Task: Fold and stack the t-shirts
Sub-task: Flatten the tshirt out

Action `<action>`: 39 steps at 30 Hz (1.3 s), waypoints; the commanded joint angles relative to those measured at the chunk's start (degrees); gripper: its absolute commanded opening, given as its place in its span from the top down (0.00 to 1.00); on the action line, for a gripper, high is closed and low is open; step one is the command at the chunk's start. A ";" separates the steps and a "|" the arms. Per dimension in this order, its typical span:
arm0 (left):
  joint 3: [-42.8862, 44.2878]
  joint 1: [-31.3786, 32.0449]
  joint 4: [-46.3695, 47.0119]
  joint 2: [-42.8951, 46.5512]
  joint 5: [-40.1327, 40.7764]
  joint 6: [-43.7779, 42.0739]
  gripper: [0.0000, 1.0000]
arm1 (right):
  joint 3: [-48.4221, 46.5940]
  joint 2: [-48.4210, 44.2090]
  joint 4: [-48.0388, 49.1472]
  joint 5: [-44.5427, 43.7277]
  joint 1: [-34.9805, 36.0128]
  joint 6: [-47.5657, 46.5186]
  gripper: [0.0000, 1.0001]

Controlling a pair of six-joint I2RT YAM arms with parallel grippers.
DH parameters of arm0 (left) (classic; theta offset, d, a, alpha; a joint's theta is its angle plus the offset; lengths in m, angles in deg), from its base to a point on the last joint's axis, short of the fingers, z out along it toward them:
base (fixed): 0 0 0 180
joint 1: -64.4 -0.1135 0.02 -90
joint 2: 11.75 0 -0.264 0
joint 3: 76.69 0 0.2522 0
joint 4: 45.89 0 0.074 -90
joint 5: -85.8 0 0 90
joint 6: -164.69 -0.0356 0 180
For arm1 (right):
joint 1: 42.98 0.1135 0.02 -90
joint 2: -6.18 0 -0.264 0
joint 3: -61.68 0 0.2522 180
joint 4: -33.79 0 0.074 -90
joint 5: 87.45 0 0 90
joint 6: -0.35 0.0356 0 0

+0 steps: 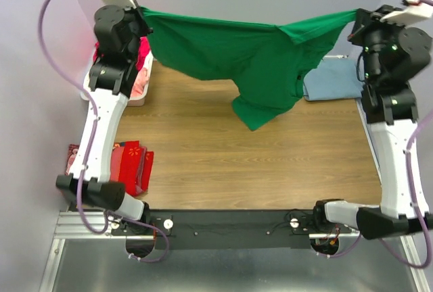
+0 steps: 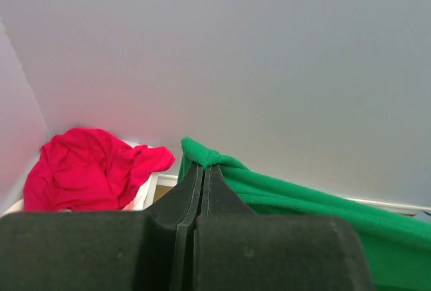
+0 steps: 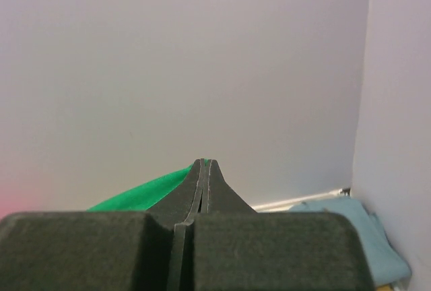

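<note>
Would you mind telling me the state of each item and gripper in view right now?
green t-shirt: unfolded, held aloft, stretched between both grippers, middle sagging.
left gripper: shut on green t-shirt.
right gripper: shut on green t-shirt.
blue-grey t-shirt: folded flat, far right.
magenta-red t-shirt: crumpled in white basket.
red cloth: lying flat, near left.
</note>
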 commanded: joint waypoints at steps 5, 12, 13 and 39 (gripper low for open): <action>-7.47 0.51 -0.58 14.09 -1.04 -3.13 1.00 | -0.92 -9.96 -8.94 6.05 -0.11 -3.26 0.99; -9.86 0.59 -3.12 24.83 -1.13 -4.27 1.00 | -2.33 -17.61 -12.19 9.91 -0.11 -3.26 0.99; -9.59 0.59 -3.39 25.62 -1.30 -4.36 1.00 | -2.68 -18.15 -12.54 10.62 -0.11 -3.26 0.99; 0.34 0.59 5.49 10.34 0.10 -0.84 1.00 | -4.88 -4.62 -7.71 9.48 -0.03 -4.23 0.99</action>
